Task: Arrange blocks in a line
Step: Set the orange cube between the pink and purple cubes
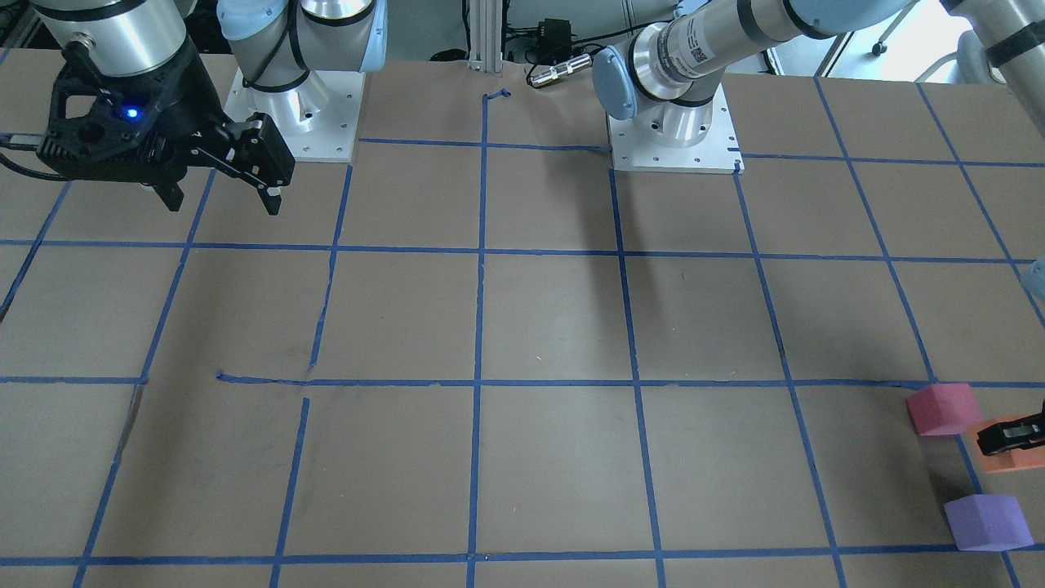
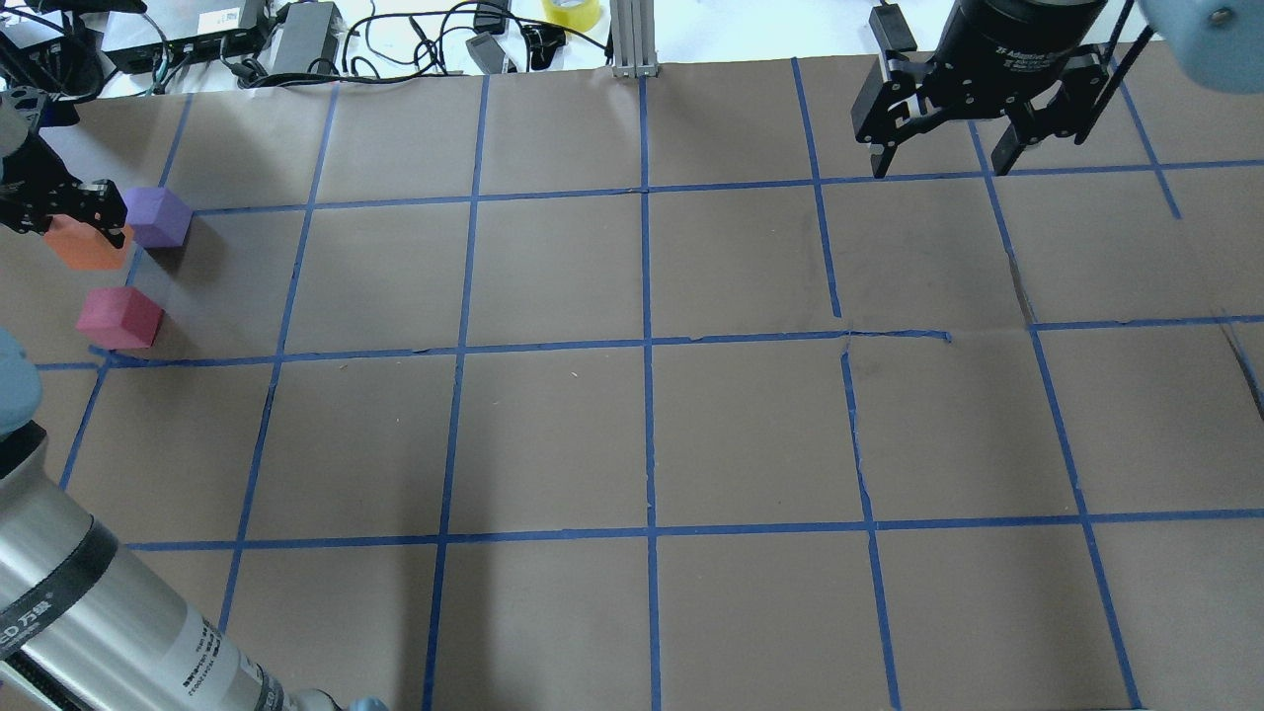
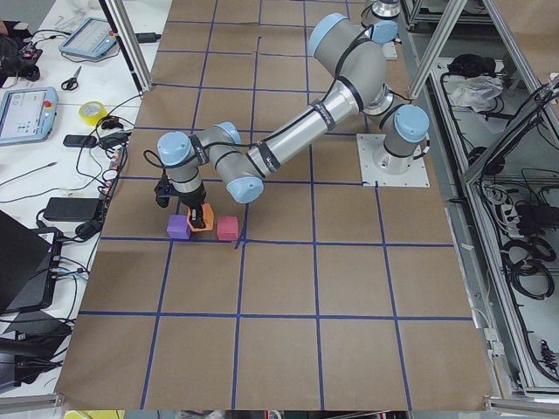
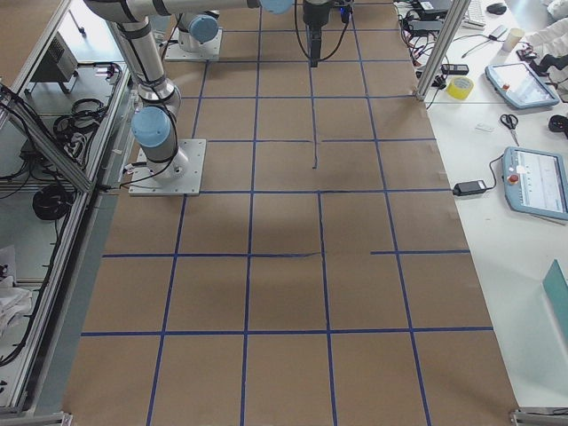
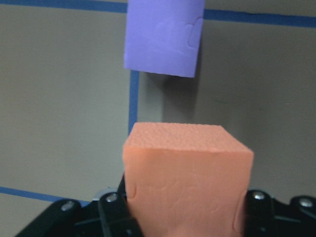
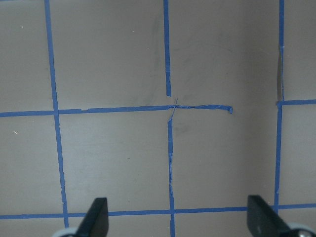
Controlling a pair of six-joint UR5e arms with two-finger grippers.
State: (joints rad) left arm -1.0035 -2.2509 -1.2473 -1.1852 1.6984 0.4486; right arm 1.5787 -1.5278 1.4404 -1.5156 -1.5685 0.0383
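Three foam blocks are close together near the table's left end. The orange block (image 2: 87,247) (image 1: 1008,461) (image 3: 203,218) is between the purple block (image 2: 158,217) (image 1: 986,523) and the reddish-pink block (image 2: 120,318) (image 1: 943,408), slightly out of line with them. My left gripper (image 2: 84,222) (image 1: 1012,437) is shut on the orange block (image 5: 185,182), held well clear of the table; the purple block (image 5: 164,34) lies just ahead of it. My right gripper (image 2: 943,163) (image 1: 220,196) (image 6: 180,222) is open and empty, high over the far right part of the table.
The brown table (image 2: 642,444) carries a grid of blue tape. Cables, power bricks, a yellow tape roll (image 2: 571,12) and an aluminium post (image 2: 632,39) line the far edge. The two arm bases (image 1: 298,114) (image 1: 673,131) stand at the robot's side.
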